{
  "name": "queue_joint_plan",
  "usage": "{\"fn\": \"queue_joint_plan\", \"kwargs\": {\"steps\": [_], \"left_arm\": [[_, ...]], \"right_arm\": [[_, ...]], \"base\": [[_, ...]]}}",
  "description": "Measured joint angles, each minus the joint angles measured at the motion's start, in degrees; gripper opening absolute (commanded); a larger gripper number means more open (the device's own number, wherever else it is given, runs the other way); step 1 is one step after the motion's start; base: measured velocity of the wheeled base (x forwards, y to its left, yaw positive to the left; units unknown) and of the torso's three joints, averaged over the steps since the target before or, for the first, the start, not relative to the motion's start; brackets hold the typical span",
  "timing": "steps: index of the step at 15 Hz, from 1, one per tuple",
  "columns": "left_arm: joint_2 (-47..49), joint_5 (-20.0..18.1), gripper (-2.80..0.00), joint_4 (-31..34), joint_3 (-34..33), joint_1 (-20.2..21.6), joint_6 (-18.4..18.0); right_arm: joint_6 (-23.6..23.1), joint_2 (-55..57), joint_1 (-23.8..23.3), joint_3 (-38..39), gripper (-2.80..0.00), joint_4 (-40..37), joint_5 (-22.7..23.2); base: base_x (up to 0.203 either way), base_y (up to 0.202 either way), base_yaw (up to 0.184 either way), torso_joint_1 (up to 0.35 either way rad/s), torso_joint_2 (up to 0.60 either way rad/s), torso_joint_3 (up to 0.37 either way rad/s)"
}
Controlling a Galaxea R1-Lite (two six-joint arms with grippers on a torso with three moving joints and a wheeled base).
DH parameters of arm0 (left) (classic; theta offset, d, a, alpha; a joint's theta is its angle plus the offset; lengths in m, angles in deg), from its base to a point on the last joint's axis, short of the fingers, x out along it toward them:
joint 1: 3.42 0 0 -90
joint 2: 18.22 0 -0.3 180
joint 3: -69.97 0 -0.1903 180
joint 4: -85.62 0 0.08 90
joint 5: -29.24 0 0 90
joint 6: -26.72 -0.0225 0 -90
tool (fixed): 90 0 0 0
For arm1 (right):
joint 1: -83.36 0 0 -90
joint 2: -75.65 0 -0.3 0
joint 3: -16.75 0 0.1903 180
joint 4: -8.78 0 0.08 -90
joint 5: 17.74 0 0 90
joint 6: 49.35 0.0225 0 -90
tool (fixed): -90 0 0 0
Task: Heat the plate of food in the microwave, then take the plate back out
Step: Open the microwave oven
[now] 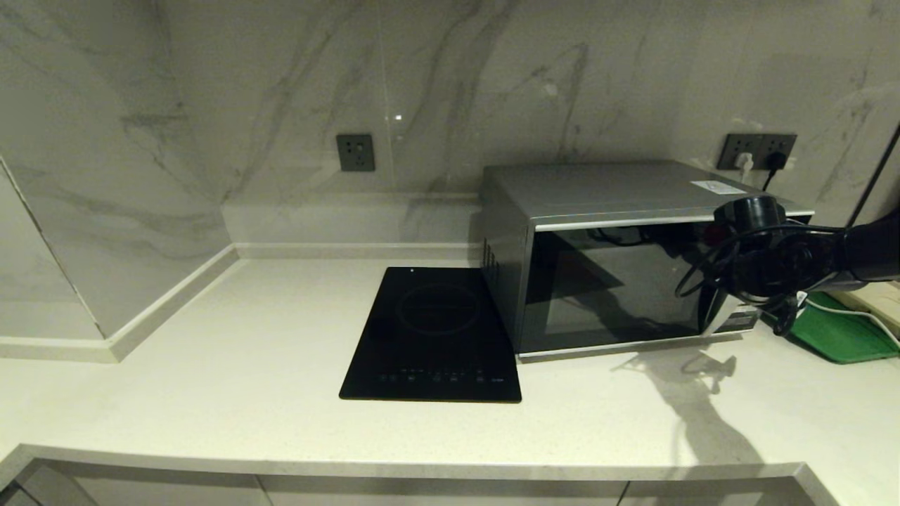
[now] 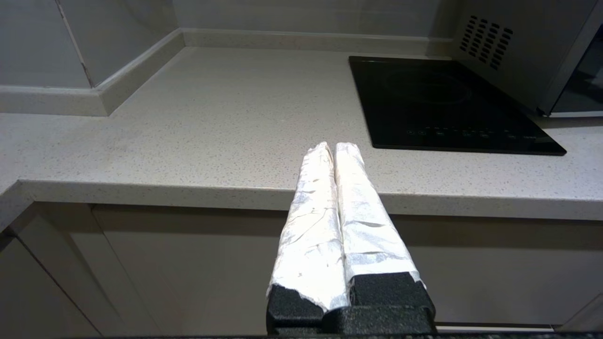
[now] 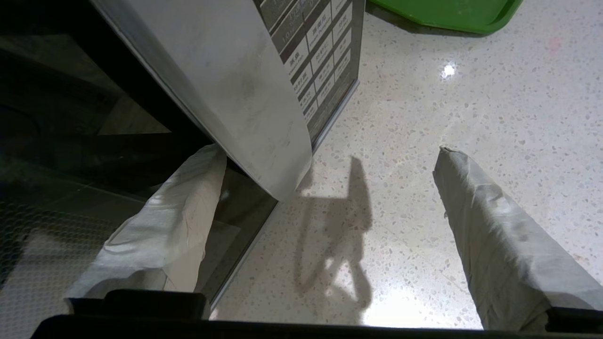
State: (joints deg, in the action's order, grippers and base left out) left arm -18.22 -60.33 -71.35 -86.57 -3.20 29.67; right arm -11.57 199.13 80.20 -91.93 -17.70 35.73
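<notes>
The right end effector [image 3: 330,155] is spread wide around the microwave [image 1: 605,260] door handle [image 3: 221,94], while the left end effector [image 2: 334,148] waits pressed closed near the surface [image 2: 212,117] edge.

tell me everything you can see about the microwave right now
The microwave is a silver-grey box with a dark glass door that looks shut, standing on the pale speckled countertop against the marble wall. It has vent holes on its left side, a white sticker on top, a curved silver handle and a button panel. The black cooktop lies just to its left, the green tray to its right. The right tool is open, one finger behind the handle; contact is unclear.
</notes>
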Motion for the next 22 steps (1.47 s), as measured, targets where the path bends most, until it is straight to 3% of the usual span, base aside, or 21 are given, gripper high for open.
{"fn": "queue_joint_plan", "kwargs": {"steps": [7, 13, 16, 17, 19, 22], "left_arm": [[0.0, -0.01, -2.8, 0.06, 0.0, 0.0, 0.0], [0.0, -0.01, -2.8, -0.05, 0.0, 0.02, 0.0], [0.0, 0.01, -2.8, 0.0, 0.0, 0.0, 0.0], [0.0, -0.01, -2.8, 0.0, 0.0, 0.0, 0.0], [0.0, -0.01, -2.8, 0.02, 0.0, 0.0, 0.0], [0.0, -0.01, -2.8, -0.01, 0.0, -0.01, 0.0]], "right_arm": [[2.65, -2.34, -2.24, 2.42, 0.0, 0.46, -2.96], [7.57, -9.29, -2.18, 11.99, 0.0, -0.2, -3.71], [7.58, -11.2, -1.26, 16.6, 0.0, 0.42, -2.05], [6.48, -11.41, -0.69, 18.05, -2.8, 0.13, 0.98], [5.4, -12.02, 0.94, 20.05, -2.8, 0.54, 6.61], [3.23, -16.92, 5.41, 25.77, -2.8, 0.83, 10.36]], "base": [[0.0, 0.0, 0.0, 0.0, 0.0, 0.0], [0.0, 0.0, 0.0, 0.0, 0.0, 0.0], [0.0, 0.0, 0.0, 0.0, 0.0, 0.0], [0.0, 0.0, 0.0, 0.0, 0.0, 0.0], [0.0, 0.0, 0.0, 0.0, 0.0, 0.0], [0.0, 0.0, 0.0, 0.0, 0.0, 0.0]]}}
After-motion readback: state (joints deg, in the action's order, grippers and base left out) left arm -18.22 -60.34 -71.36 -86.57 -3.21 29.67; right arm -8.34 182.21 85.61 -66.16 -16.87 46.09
